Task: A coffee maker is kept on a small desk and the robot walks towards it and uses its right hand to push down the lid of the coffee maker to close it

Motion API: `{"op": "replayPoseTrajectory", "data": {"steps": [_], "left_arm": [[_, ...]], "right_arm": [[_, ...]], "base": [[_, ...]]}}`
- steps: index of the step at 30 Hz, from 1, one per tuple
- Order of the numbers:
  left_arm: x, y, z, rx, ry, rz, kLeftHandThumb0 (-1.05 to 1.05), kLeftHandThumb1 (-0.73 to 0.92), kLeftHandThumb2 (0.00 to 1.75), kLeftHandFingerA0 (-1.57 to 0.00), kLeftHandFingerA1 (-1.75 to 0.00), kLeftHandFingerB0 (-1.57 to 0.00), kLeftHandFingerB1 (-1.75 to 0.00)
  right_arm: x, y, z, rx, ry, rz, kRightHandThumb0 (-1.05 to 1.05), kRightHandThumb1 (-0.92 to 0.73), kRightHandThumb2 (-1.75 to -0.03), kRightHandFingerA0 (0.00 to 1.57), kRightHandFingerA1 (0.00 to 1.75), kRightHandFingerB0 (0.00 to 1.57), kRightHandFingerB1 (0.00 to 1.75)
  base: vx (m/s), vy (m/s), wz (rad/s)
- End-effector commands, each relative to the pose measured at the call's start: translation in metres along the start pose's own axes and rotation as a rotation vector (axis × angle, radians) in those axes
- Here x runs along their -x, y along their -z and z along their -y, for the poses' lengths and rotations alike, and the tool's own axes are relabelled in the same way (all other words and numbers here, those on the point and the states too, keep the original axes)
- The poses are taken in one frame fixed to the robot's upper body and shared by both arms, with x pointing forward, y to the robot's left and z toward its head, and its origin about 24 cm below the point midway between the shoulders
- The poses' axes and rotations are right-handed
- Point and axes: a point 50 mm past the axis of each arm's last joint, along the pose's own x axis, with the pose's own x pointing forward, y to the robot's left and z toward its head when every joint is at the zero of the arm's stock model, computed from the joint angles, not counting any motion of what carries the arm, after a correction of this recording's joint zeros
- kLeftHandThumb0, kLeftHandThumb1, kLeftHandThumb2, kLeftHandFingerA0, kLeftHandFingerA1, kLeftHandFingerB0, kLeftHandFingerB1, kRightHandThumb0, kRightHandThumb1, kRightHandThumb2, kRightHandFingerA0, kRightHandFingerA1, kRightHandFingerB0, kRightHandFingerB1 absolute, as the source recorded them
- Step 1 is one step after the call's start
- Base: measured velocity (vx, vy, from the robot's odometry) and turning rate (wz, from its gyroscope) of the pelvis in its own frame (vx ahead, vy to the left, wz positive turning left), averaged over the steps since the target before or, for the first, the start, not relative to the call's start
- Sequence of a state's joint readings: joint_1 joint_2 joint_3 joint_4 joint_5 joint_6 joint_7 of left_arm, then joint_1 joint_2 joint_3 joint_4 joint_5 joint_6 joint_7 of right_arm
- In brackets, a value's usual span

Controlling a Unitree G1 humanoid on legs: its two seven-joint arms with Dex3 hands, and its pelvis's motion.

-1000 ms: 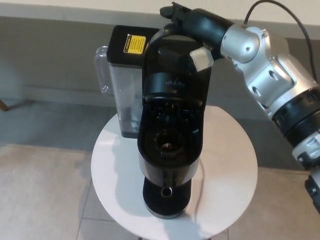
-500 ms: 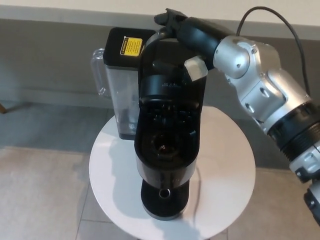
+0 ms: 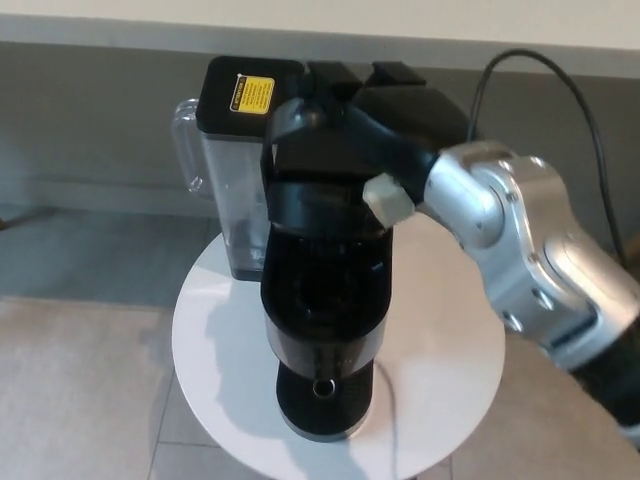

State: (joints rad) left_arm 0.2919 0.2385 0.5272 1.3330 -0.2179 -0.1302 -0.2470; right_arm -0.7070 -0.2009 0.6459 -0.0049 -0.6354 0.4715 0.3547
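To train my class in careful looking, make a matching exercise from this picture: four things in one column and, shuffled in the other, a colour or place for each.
1. warning label
2. table
3. water tank
4. right hand

a. white
b. on the coffee maker's lid
c. yellow
d. clear

Pairs: 1-c, 2-a, 3-d, 4-b.
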Motion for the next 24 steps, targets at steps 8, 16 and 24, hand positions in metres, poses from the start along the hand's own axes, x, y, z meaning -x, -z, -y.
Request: {"op": "replayPoseTrajectory", "data": {"steps": [8,16,24], "left_arm": [[-0.001,-0.007,0.000,-0.015,-0.009,0.050,-0.96,0.65,1.08,0.00,-0.56,-0.01,-0.25],[-0.002,-0.009,0.006,-0.001,0.011,0.061,-1.02,0.67,1.09,-0.02,-0.48,0.00,-0.19],[-0.003,-0.011,0.008,-0.025,0.017,0.062,-1.01,0.68,1.09,-0.02,-0.47,0.00,-0.19]], "right_arm": [[0.017,0.016,-0.028,-0.226,-0.050,-0.104,-0.88,-0.92,-0.69,0.78,1.26,0.57,0.79],[0.029,0.025,-0.086,-0.336,0.019,-0.145,-0.82,-0.92,-0.67,0.66,1.13,0.53,0.72],[0.056,0.025,-0.153,-0.199,0.050,-0.099,-0.79,-0.91,-0.67,0.45,0.63,0.43,0.51]], "base": [[0.00,0.000,0.00],[0.00,0.000,0.00],[0.00,0.000,0.00]]}}
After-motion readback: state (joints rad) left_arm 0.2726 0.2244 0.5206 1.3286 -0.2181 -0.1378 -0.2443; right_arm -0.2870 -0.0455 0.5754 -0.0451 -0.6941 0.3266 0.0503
